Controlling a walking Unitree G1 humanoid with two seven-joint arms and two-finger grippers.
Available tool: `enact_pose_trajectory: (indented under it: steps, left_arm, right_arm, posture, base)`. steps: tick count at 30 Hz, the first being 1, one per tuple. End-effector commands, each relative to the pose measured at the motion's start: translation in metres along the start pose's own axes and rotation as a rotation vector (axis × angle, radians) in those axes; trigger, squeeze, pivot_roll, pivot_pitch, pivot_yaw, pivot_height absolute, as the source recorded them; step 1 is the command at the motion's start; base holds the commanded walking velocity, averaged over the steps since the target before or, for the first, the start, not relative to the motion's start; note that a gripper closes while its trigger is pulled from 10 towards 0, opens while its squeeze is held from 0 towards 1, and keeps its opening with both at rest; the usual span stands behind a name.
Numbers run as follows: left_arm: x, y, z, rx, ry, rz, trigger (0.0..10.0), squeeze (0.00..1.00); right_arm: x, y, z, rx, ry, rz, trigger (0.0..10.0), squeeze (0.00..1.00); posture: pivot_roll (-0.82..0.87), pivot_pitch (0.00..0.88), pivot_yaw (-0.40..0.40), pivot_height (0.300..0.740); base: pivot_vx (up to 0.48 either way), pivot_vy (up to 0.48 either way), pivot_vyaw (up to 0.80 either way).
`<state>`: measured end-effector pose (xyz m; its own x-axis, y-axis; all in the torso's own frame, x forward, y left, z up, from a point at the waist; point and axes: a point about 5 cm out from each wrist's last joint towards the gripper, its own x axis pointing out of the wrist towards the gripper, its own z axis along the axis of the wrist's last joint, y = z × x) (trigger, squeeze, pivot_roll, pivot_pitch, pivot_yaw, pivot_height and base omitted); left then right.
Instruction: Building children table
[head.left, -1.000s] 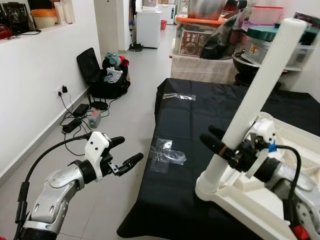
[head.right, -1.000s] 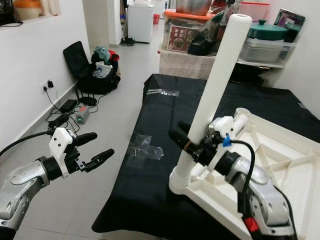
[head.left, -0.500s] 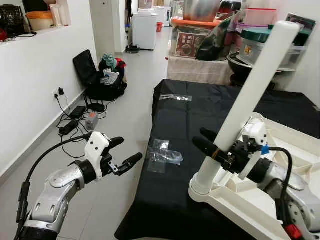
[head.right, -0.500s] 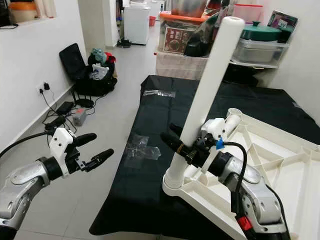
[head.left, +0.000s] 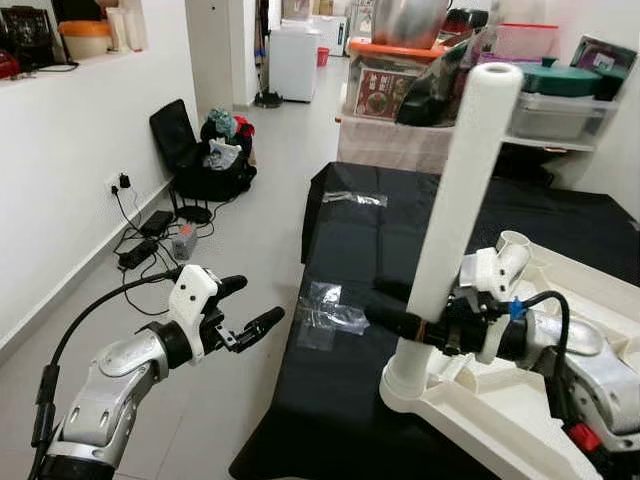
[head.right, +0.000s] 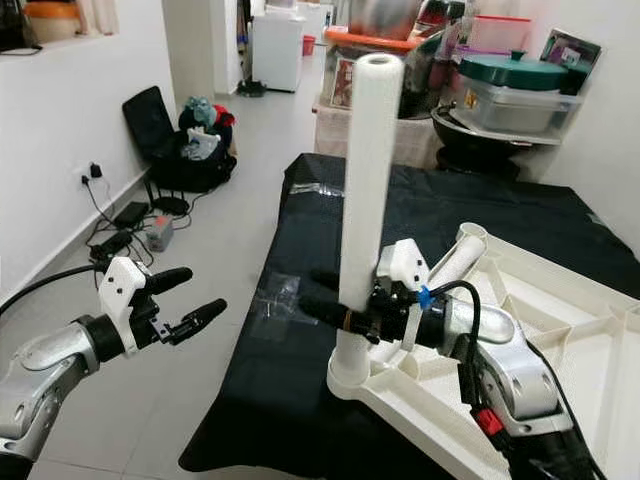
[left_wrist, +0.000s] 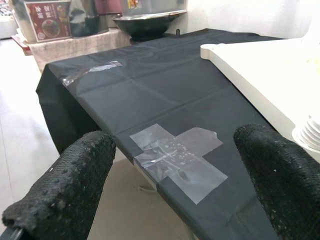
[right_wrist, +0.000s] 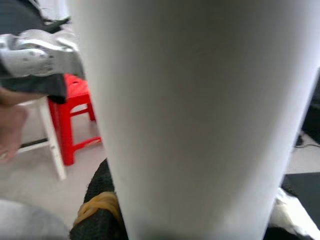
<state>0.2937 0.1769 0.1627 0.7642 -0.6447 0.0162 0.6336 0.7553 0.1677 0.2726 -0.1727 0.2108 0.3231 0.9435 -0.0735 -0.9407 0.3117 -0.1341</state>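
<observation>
While the right gripper (head.right: 345, 315) is clamping the white table leg (head.right: 366, 180) near its base, the leg is swinging from a lean to nearly upright in the corner socket (head.right: 350, 372) of the upturned tabletop (head.right: 520, 320), seating it. Left gripper (head.left: 240, 312) is hovering open beside the black cloth (head.left: 360, 240).

Two silver metal arms, each ending in a white wrist block and a gripper with two long, textured black fingers (left_wrist: 65, 190). Black cables loop along both forearms.
</observation>
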Motion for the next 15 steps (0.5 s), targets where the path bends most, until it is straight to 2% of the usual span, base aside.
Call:
enact_pose_trajectory:
  steps: [1, 4, 6, 10, 15]
  left_arm:
    - [-0.001, -0.001, -0.002, -0.004, 0.018, -0.008, 10.0, 0.0]
    - [-0.001, -0.002, -0.002, -0.01, 0.017, -0.012, 10.0, 0.0]
    - [0.0, -0.002, -0.003, -0.029, 0.017, -0.015, 10.0, 0.0]
    - [0.001, -0.003, -0.004, -0.045, 0.017, -0.015, 10.0, 0.0]
    - [0.001, -0.005, -0.006, -0.047, 0.021, -0.016, 10.0, 0.0]
  right_arm:
    - [0.017, 0.017, -0.027, 0.167, 0.039, 0.137, 0.0, 0.0]
    - [0.021, 0.017, -0.022, 0.177, 0.016, 0.173, 0.0, 0.0]
    - [0.029, 0.016, -0.015, 0.196, -0.015, 0.252, 0.0, 0.0]
    - [0.035, 0.015, -0.013, 0.212, -0.044, 0.319, 0.0, 0.0]
    - [0.038, 0.011, -0.016, 0.209, -0.061, 0.344, 0.0, 0.0]
  posture:
    - [0.11, 0.0, -0.082, 0.74]
    - [0.11, 0.0, -0.082, 0.74]
    - [0.12, 0.0, -0.087, 0.74]
    - [0.12, 0.0, -0.091, 0.74]
    - [0.13, 0.0, -0.093, 0.74]
  base:
    - [0.0, 0.0, 0.0]
    - [0.0, 0.0, 0.0]
    - [0.0, 0.0, 0.0]
    - [0.0, 0.0, 0.0]
    - [0.0, 0.0, 0.0]
